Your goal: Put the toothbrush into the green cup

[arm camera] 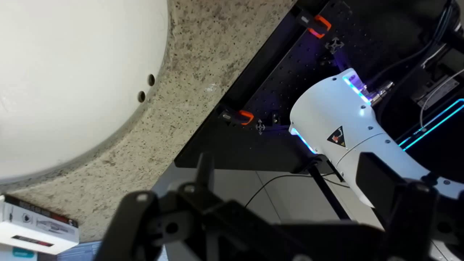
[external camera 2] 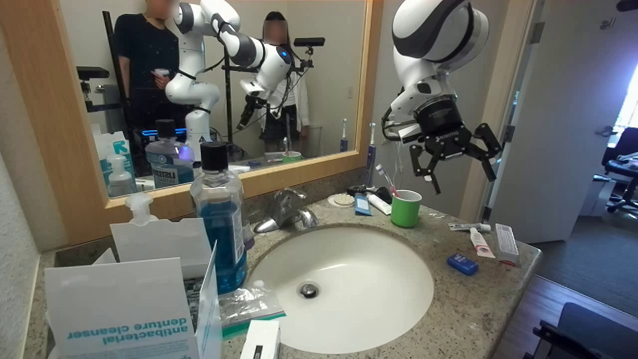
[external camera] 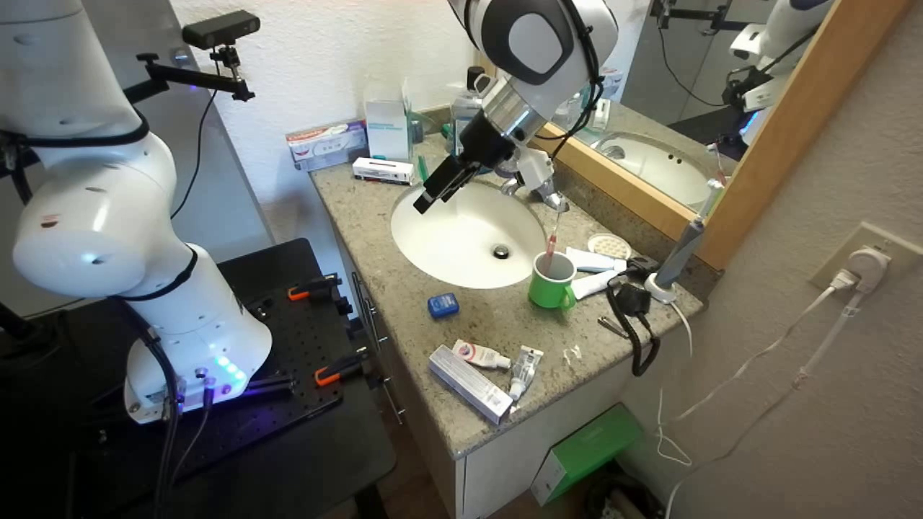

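Note:
The green cup [external camera: 549,291] stands upright on the counter beside the sink; it also shows in an exterior view [external camera 2: 405,211]. The pink and white toothbrush [external camera: 552,244] stands tilted inside the cup, its head above the rim, as also seen in an exterior view [external camera 2: 388,180]. Its lower end is hidden by the cup wall. My gripper [external camera 2: 465,182] is open and empty, in the air above the counter and apart from cup and toothbrush. In the wrist view the fingers [arm camera: 289,166] are wide apart with nothing between them; cup and toothbrush are out of that view.
The sink [external camera: 469,234] has a faucet [external camera 2: 284,212] behind it. A mouthwash bottle [external camera 2: 219,239] and denture cleanser box [external camera 2: 119,304] stand at its side. An electric toothbrush [external camera: 681,252], tubes [external camera: 482,355], a long box [external camera: 470,383] and a blue case [external camera: 443,305] surround the cup.

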Robot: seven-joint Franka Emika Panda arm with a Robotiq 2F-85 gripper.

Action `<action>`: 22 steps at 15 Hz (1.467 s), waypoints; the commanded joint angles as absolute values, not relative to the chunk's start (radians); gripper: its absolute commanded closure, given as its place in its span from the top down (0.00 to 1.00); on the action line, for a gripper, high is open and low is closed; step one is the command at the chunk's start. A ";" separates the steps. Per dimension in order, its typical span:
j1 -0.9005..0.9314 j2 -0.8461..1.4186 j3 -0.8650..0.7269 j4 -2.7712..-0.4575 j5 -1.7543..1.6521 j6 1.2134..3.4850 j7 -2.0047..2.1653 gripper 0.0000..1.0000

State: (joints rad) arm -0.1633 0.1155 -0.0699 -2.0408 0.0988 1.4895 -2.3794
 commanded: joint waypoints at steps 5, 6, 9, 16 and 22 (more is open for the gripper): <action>-0.130 0.082 -0.073 -2.092 0.098 1.546 -2.437 1.00; -0.128 0.079 -0.072 -2.094 0.098 1.548 -2.437 1.00; -0.127 0.075 -0.073 -2.097 0.098 1.550 -2.437 1.00; -0.110 0.106 -0.055 -2.116 0.017 1.577 -2.497 1.00; -0.083 0.114 -0.033 -2.184 -0.125 1.648 -2.541 1.00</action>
State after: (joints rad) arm -0.0945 0.1385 -0.0458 -2.1277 -0.0707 1.5897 -2.5025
